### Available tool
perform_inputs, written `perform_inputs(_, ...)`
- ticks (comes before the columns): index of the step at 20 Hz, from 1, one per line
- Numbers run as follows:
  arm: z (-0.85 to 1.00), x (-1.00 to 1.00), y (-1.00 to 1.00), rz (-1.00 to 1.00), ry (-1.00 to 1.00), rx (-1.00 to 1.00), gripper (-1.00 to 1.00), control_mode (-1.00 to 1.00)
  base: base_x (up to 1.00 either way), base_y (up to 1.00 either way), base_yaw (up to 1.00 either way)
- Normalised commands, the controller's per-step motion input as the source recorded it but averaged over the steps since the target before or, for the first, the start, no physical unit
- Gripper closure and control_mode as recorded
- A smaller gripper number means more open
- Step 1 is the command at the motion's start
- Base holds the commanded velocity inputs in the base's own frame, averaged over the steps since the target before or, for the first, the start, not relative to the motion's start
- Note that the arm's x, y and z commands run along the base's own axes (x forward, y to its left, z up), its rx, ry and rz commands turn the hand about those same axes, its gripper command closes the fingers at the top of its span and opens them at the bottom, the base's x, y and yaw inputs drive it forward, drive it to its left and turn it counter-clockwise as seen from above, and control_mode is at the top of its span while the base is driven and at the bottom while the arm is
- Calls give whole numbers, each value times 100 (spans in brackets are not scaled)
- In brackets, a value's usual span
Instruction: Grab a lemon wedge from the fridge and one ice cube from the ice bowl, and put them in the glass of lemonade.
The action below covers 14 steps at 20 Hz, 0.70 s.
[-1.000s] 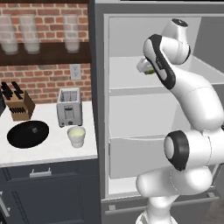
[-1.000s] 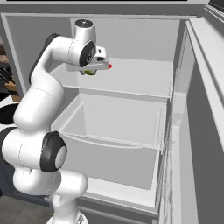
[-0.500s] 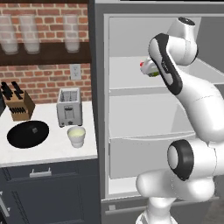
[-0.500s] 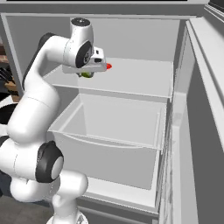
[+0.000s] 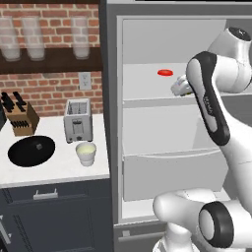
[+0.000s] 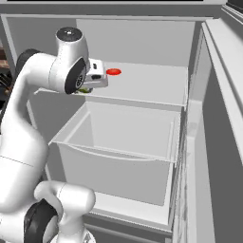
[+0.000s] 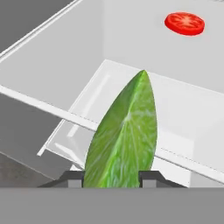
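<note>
Standing open on the right of the scene, the fridge (image 5: pixel 147 39) shows its white shelves and a clear drawer (image 6: pixel 123 142) below, so the arm can work inside it. Left of the fridge runs the desk (image 5: pixel 54 170), where the remaining task things wait: the black ice bowl (image 5: pixel 31 150) lies near the front left, a toaster (image 5: pixel 78 119) stands behind, and the glass of lemonade (image 5: pixel 86 153) sits just in front of the toaster, well apart from the fridge shelf. A knife block (image 5: pixel 20 118) stands at the far left, with tall clear glasses (image 5: pixel 34 44) on a wall shelf above.

At the front edge of the upper fridge shelf, the hand (image 7: pixel 111 177) pinches the lemon wedge (image 7: pixel 124 135) between its fingertips, point away from the camera, lifted off the shelf by the look of it. A red tomato slice (image 7: pixel 184 23) lies farther back on that shelf, untouched.

The wedge seems secured; carrying it leftward to the glass is likely next, then the ice.
</note>
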Motion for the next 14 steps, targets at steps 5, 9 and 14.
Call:
perform_inputs(5,0,-100,0,0,-7,0,100,-100,0,0,0)
perform_inputs(9,0,-100,0,0,1,0,100,-100,0,0,0)
perform_inputs(14,-6,-92,0,0,13,0,100,-100,0,0,0)
